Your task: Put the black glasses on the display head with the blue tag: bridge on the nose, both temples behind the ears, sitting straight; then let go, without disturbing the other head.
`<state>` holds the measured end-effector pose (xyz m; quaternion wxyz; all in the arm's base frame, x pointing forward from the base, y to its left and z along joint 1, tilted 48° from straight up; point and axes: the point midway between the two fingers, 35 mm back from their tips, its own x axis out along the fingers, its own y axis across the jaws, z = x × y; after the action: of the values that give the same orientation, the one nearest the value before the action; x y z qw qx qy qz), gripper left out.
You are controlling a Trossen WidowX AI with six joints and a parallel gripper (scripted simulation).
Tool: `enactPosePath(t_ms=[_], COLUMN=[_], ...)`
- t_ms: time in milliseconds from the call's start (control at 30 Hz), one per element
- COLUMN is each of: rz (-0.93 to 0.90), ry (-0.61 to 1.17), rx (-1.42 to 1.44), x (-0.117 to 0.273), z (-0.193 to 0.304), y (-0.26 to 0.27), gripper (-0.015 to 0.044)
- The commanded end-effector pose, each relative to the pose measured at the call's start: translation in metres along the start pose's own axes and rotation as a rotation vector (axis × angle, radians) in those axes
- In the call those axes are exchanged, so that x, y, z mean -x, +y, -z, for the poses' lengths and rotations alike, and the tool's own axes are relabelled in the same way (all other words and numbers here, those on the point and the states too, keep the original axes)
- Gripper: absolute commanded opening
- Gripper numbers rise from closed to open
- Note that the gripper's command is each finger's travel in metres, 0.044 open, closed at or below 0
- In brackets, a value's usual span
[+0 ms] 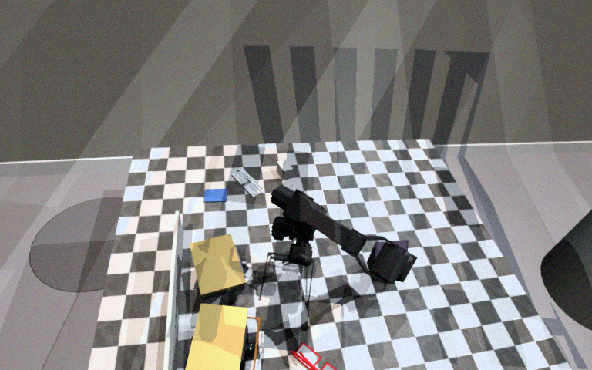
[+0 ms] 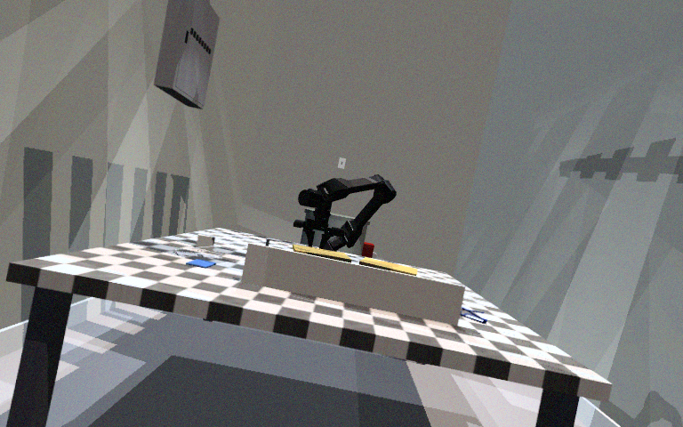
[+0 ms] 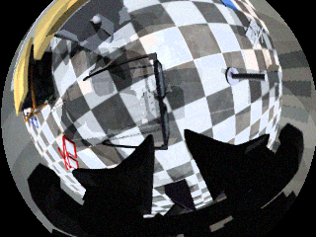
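Observation:
The black glasses (image 1: 264, 279) (image 3: 164, 118) have both temples open, pointing away from my gripper. They are clear of both heads; whether they touch the table is unclear. My gripper (image 1: 301, 262) (image 2: 316, 241) (image 3: 169, 134) is open, its fingertips apart near one end of the glasses' front, which shows beyond them in the wrist view. The bare-faced head is under the nearer yellow top (image 1: 218, 264). The other head, under the second yellow top (image 1: 218, 335), wears orange glasses (image 1: 257, 340). I cannot make out a blue tag on either head.
A pale upright panel (image 1: 173, 279) (image 2: 347, 289) stands behind the heads. Red glasses (image 1: 307, 355) (image 3: 70, 153) lie beyond the heads' front. A blue rectangle (image 1: 215, 195) (image 2: 200, 263), grey glasses (image 1: 246, 180) and a small block (image 2: 204, 241) are toward the far side.

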<state>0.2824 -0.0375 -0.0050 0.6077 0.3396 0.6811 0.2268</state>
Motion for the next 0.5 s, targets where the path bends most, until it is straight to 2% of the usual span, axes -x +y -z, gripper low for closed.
enactPosePath(t_ms=[0,200,267,300,467], rz=[0.0,0.001,0.001,0.001,0.001], ry=[-0.002,0.005,0.005,0.005,0.005], rx=[-0.003,-0.001,-0.001,-0.001,-0.001], x=[-0.0002,0.0055,0.0055,0.0055,0.0055], z=[-0.0002,-0.0008,-0.0008,-0.0008,-0.0008], y=[-0.0002,0.0054,0.0054,0.0054,0.0054], gripper=[0.02,0.02,0.0148,0.014,0.014])
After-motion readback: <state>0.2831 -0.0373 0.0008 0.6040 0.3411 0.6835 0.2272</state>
